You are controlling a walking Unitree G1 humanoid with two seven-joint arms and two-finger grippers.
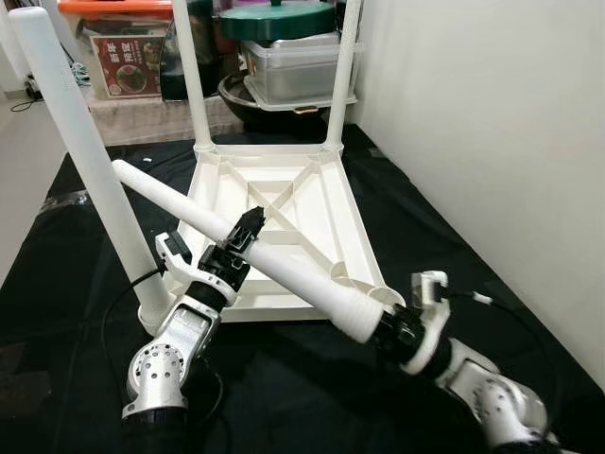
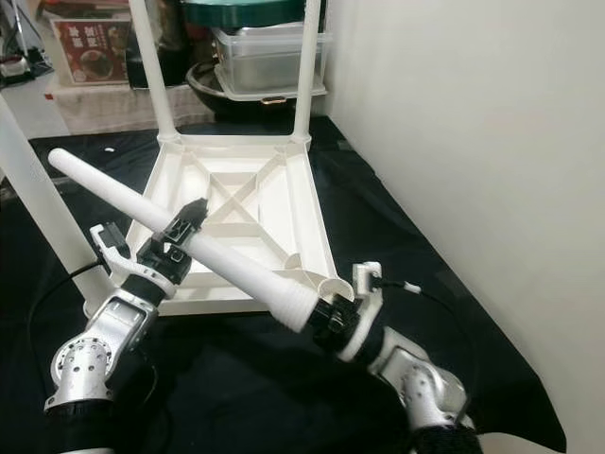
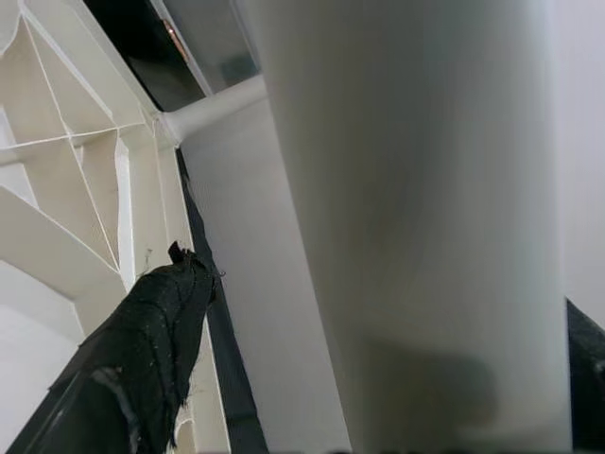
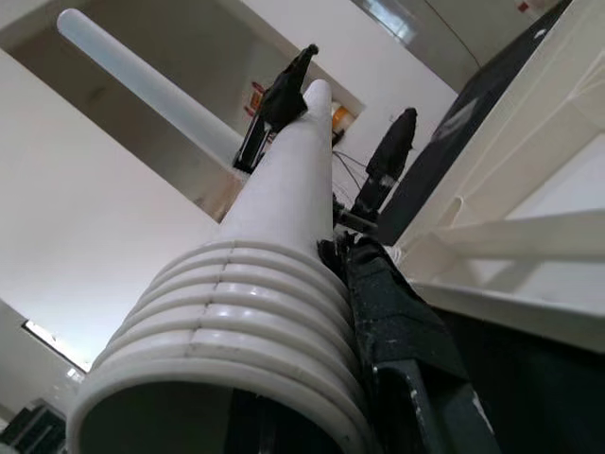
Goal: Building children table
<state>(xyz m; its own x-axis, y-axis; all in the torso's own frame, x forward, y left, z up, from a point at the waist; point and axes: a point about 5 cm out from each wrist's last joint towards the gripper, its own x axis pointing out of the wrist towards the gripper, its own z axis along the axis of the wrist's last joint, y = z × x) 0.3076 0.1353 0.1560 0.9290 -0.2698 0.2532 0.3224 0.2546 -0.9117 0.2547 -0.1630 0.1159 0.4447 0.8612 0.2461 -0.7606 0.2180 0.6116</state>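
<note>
While upturned tabletop [image 1: 284, 203] is lying on black cloth [image 1: 312, 397], left pincer [image 1: 248, 230] is pinching loose leg [image 1: 255, 248] mid-shaft; right pincer [image 1: 395, 322] is clamping its ribbed near end.

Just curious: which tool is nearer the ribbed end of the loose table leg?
Right. The right tool grips the loose leg's ribbed end; the left tool holds it mid-shaft.
</note>
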